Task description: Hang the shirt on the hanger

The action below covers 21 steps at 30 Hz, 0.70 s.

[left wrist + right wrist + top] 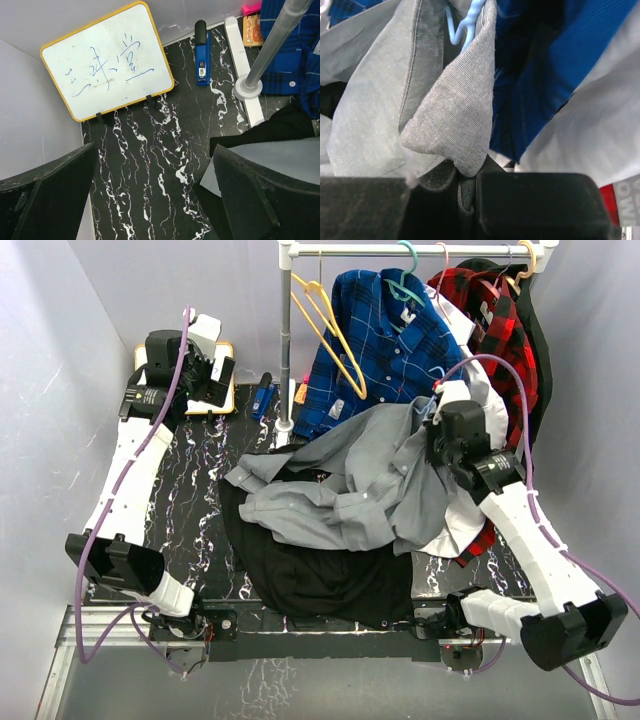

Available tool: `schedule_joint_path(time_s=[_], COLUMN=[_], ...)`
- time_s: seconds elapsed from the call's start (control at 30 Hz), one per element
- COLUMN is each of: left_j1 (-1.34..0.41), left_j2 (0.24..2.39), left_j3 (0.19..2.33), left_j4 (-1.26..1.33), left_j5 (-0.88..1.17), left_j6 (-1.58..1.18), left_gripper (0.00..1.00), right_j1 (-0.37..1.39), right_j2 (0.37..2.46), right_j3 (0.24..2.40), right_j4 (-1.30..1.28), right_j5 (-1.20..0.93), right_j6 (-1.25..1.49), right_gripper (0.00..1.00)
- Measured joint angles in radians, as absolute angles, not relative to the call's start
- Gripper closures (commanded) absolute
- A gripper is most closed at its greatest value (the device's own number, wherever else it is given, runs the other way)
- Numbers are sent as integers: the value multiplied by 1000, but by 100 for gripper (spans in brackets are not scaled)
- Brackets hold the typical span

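The grey shirt (pixel 345 485) lies crumpled over a black cloth in the middle of the table. Its upper right part is lifted by my right gripper (pixel 440 435). In the right wrist view the gripper (pixel 467 182) is shut on a fold of the grey shirt (pixel 455 115), near the collar. A bit of the light-blue hanger (pixel 465 22) shows above that fold, inside the shirt. My left gripper (pixel 215 380) hovers open and empty at the far left. In the left wrist view its fingers (pixel 250 195) stand wide apart over the marble table, with a grey shirt corner (pixel 280 160) at the right.
A clothes rail (pixel 288 340) stands at the back, holding a yellow hanger (pixel 335 325), a blue plaid shirt (pixel 385 340) on a teal hanger, and a red plaid shirt (pixel 495 320). A whiteboard (pixel 107 62) and blue stapler (pixel 201 55) lie at the far left. The black cloth (pixel 320 575) lies under the shirt.
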State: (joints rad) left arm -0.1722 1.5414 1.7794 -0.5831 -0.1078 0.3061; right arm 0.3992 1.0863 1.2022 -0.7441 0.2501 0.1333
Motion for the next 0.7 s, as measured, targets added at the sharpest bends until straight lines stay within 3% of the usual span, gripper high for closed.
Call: schedule_joint_path(time_s=[0.1,0.4,0.7], left_j1=[-172,-172,-172], left_j2=[1521,1468,1468], left_j3=[1771,1731,1696], left_j4=[-586,-576,-576], left_j5=[-108,-109,-102], left_j6=[292,274,262], left_gripper=[2,2,2], right_j1=[289,288,288], right_j2=[1145,1188,1206], right_j3=[1227,1374,1403], right_j4=[-705,-599,-567], right_j5=[155,-73,-111], right_j6=[93,25,6], right_gripper=[100,100,100])
